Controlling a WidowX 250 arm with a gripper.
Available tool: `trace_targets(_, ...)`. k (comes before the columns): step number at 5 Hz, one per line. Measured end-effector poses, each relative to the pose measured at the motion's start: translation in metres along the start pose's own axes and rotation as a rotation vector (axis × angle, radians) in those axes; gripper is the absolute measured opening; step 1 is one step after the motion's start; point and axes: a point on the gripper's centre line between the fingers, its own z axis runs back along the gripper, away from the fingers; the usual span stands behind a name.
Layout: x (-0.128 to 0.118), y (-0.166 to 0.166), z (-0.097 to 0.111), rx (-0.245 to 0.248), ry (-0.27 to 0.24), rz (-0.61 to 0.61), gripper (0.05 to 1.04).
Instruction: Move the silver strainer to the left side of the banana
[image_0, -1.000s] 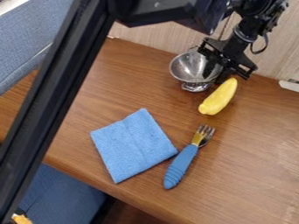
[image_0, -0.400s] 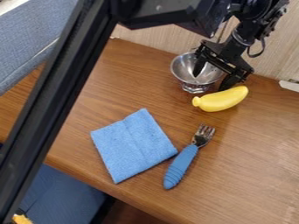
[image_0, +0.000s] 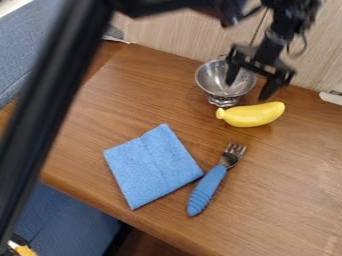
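Black two-finger end effector (image_0: 246, 91), spread wide, straddles the rim of the silver metal strainer (image_0: 213, 80), located on the brown wooden desk (image_0: 287, 185) beside the curved yellow banana (image_0: 252, 115), with a blue-handled metal fork (image_0: 207, 190) and blue fabric cloth (image_0: 152, 166) farther out.

a blue folded cloth (image_0: 152, 167) lies flat on the brown wooden desk (image_0: 133, 95). just beside it is a fork (image_0: 208, 189) with a chunky blue handle, its shiny prongs pointing toward the wall (image_0: 160, 30).
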Motion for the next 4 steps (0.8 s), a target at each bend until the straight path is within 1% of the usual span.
trace_targets(1,0.002,0.013,0.026,-0.075,-0.045,0.061,1.001)
trace_targets(2,-0.001,0.02,0.043,-0.085,-0.067,0.088,1.001)
trace_targets(4,-0.001,0.024,0.042,-0.084,-0.065,0.097,1.001)
